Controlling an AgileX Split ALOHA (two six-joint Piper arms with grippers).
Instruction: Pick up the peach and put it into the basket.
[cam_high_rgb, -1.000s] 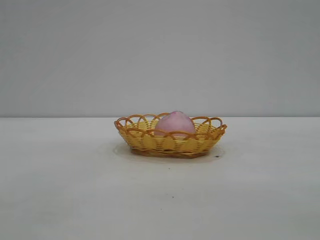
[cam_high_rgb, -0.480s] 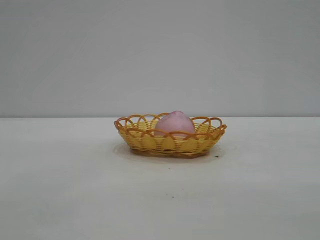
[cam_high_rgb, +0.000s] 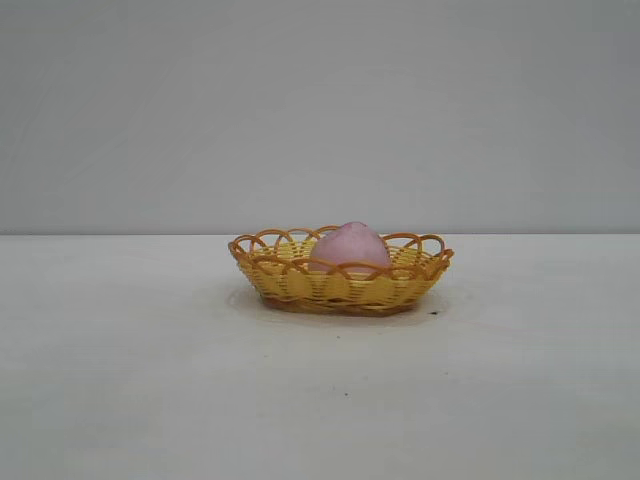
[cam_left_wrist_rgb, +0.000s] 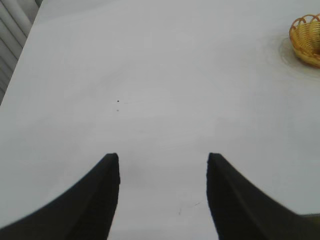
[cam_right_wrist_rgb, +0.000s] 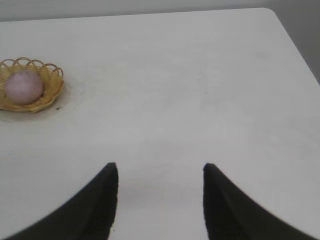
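The dusty-pink peach (cam_high_rgb: 349, 246) rests inside the yellow-tan wicker basket (cam_high_rgb: 290, 280) in the middle of the white table; the right wrist view shows the peach (cam_right_wrist_rgb: 23, 86) in the basket (cam_right_wrist_rgb: 54, 80) too. My left gripper (cam_left_wrist_rgb: 163, 159) hangs open over bare table, far from the basket (cam_left_wrist_rgb: 306, 40), nothing between its fingers. Over bare table as well, my right gripper (cam_right_wrist_rgb: 160, 169) stands open and empty, well away from the basket. Neither arm appears in the exterior view.
The white table (cam_high_rgb: 150, 380) stretches wide around the basket. Its far rounded corner (cam_right_wrist_rgb: 270, 12) shows in the right wrist view, and a table edge with a ribbed wall (cam_left_wrist_rgb: 10, 35) in the left wrist view.
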